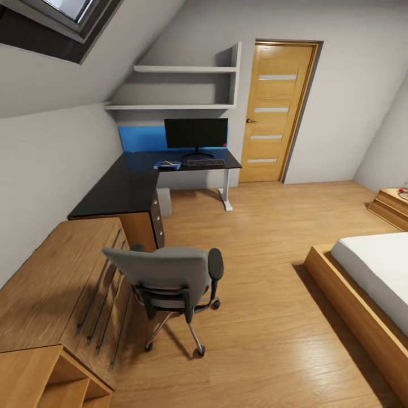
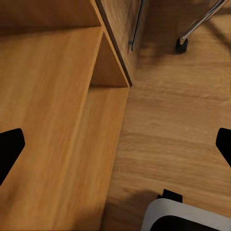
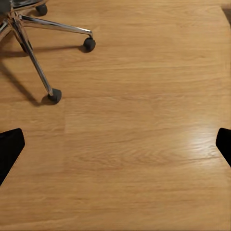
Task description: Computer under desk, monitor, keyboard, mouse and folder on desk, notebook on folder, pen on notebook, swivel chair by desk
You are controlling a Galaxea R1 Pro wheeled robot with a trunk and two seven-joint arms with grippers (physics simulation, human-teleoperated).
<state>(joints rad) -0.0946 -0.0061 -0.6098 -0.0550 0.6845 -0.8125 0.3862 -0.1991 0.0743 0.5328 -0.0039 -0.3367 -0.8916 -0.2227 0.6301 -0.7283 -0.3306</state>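
The black L-shaped desk (image 1: 122,187) stands in the far left corner of the bedroom. On it the monitor (image 1: 196,133) stands upright, with the keyboard (image 1: 205,162) in front of it. The blue folder (image 1: 168,165) lies to the keyboard's left with a pale patch on top. Notebook, pen and mouse are too small to tell. The light-grey computer (image 1: 164,202) sits under the desk. The grey swivel chair (image 1: 170,275) stands on the floor well short of the desk, beside the low shelving. My left gripper (image 2: 115,144) and right gripper (image 3: 115,144) hang open over wood, holding nothing.
Low wooden shelving (image 1: 56,294) runs along the left wall. The bed (image 1: 368,283) fills the right side. A wooden door (image 1: 277,113) is at the back, and wall shelves (image 1: 181,85) hang above the desk. The chair's chrome spokes (image 3: 33,57) and a castor (image 2: 181,45) lie near both grippers.
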